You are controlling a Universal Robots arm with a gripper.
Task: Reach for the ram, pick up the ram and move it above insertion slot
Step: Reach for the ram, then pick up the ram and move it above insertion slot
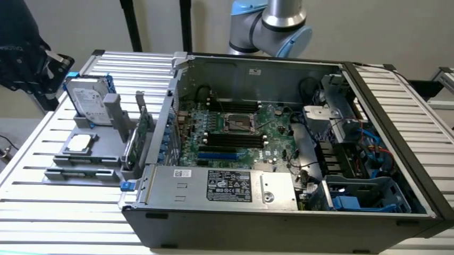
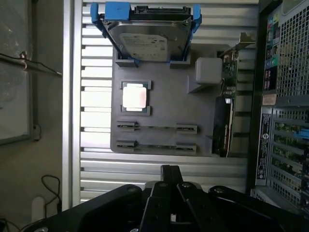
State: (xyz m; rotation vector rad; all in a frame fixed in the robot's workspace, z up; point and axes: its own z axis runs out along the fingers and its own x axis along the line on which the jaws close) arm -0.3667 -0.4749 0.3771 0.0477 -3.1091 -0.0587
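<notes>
1. Your gripper (image 2: 170, 169) is closed. Its fingers are pressed together with nothing between them, so you are holding nothing.
2. The ram (image 2: 157, 146) is outside the case (image 1: 284, 223). It stands on edge in a holder on the grey tray (image 2: 159, 104) and shows as a thin strip between two clips.
3. A second strip like it sits in the holder just beside, towards the CPU (image 2: 134, 96). I take the one nearer your gripper as the target, but I cannot tell for sure which is meant.
4. The hard drive (image 2: 147, 41) and the card (image 2: 223, 125) share the tray. The card stands close to one end of the ram.
5. From the wrist view, your gripper looks down on the tray with its tips near the tray edge closest to the ram. The tips are apart from the ram and nothing is touching.
6. In the exterior view, the dark slots (image 1: 234, 139) on the motherboard (image 1: 273, 119) look empty. The ram is well apart from them, with the case wall between.
7. As I read it, you are at the very start. The reach is partway at most, and the grasp, the lift and the carry to the slots are not yet done.
</notes>
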